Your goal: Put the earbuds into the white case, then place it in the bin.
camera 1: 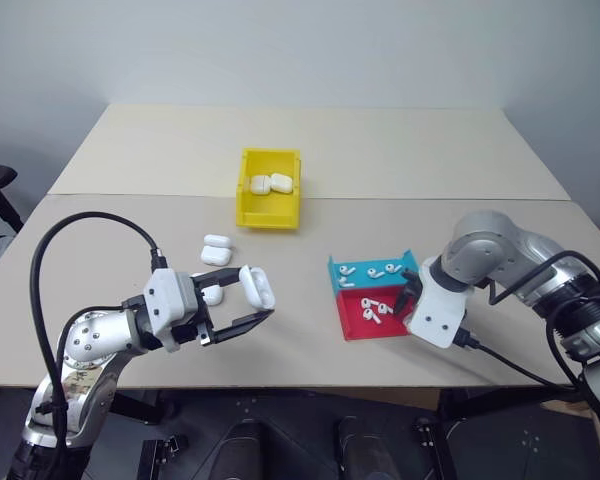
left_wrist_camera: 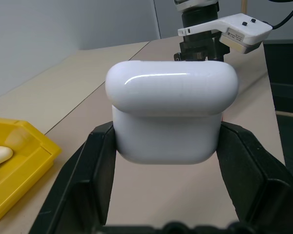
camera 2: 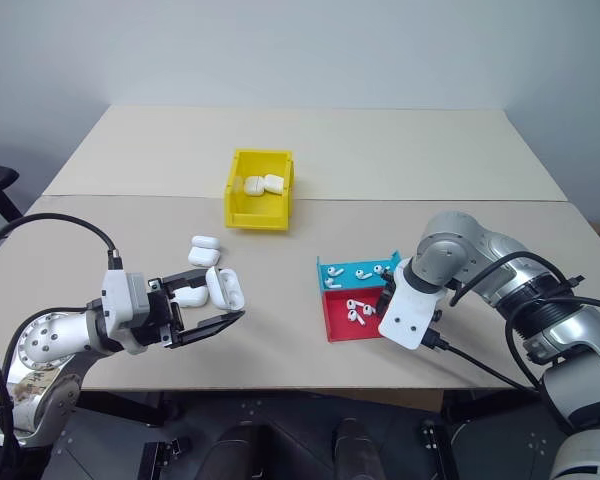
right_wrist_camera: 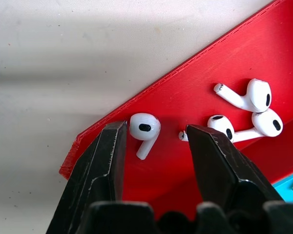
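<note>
We are fetching an earbud. Our left tool [camera 1: 252, 318] is pressed onto a white case [camera 1: 257, 286] and holds it up off the bench [camera 1: 410, 150], its two black fingers [left_wrist_camera: 95, 165] clamped on the case's sides. In the left wrist view its lid looks open.

Our right tool [right_wrist_camera: 154, 131] points down into the red tray [right_wrist_camera: 185, 92], fingers spread, with one earbud [right_wrist_camera: 144, 130] lying between them and not yet pinched. Three more earbuds lie close together further along the red tray, and others sit in the blue tray [camera 1: 365, 270] touching it.

The next move, as we judge it, is to lower a little and close on that earbud without nudging it against the tray floor; it is small and glossy, so it may skid or twist. The case lid is already open to receive it.

The yellow bin [camera 1: 270, 190], further back on the bench, already holds two cases. Spare cases lie on the bench beside our left tool.
</note>
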